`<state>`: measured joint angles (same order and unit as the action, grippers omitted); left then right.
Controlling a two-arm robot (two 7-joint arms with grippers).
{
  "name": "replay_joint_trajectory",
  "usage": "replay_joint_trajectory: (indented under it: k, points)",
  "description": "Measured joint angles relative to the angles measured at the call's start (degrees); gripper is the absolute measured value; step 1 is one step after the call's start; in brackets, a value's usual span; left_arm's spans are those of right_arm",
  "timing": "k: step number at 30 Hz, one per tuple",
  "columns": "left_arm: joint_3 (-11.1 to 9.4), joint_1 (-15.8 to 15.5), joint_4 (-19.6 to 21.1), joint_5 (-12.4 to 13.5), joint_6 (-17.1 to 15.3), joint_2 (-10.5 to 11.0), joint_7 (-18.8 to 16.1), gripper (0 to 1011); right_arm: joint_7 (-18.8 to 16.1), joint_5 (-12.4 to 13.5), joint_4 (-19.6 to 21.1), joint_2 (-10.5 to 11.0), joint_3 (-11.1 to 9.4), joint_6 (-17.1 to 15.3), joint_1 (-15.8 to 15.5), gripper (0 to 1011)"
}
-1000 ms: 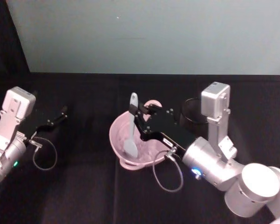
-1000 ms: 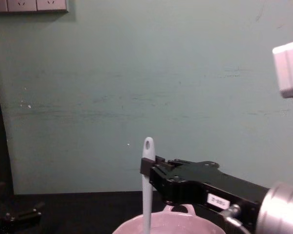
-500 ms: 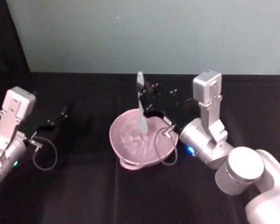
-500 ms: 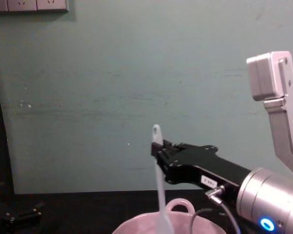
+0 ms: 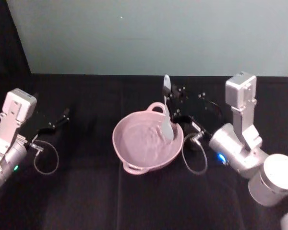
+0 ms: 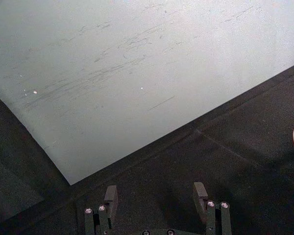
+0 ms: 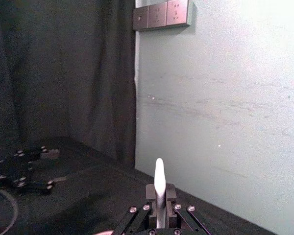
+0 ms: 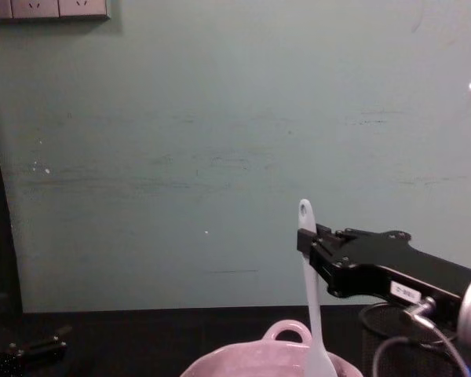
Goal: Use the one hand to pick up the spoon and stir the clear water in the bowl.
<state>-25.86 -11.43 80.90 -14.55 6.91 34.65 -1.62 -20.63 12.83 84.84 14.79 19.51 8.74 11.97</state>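
Stirring looks under way: the right claw (image 5: 171, 101), clenched on the spoon (image 5: 166, 117), holds its blade dipped in the water (image 5: 139, 141) at 3 o'clock in the bowl (image 5: 116, 138), so the next sweep should follow the wall gently; the left claw (image 6: 156, 190) rests released at 9 o'clock on the table (image 5: 86, 191).

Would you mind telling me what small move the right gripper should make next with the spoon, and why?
Probably sweep the spoon leftward through the water: the right gripper is shut on its upright handle, and the blade is dipped at the right side of the bowl. The left gripper sits parked, open.
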Motion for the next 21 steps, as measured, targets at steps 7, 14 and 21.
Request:
replay_joint_trajectory:
  k: [7, 14, 21]
  points:
    - [-0.01, 0.0, 0.0, 0.0, 0.0, 0.0, 0.0, 1011, -2.31, 3.55, 5.68, 1.68, 0.13, -3.29, -4.13, 116]
    - [0.0, 0.0, 0.0, 0.0, 0.0, 0.0, 0.0, 1011, -3.13, 5.59, 7.06, 1.09, 2.43, -5.28, -4.45, 116]
    - [0.0, 0.0, 0.0, 0.0, 0.0, 0.0, 0.0, 1011, -3.11, 6.49, 3.65, -1.03, 4.28, -5.2, -2.13, 116]
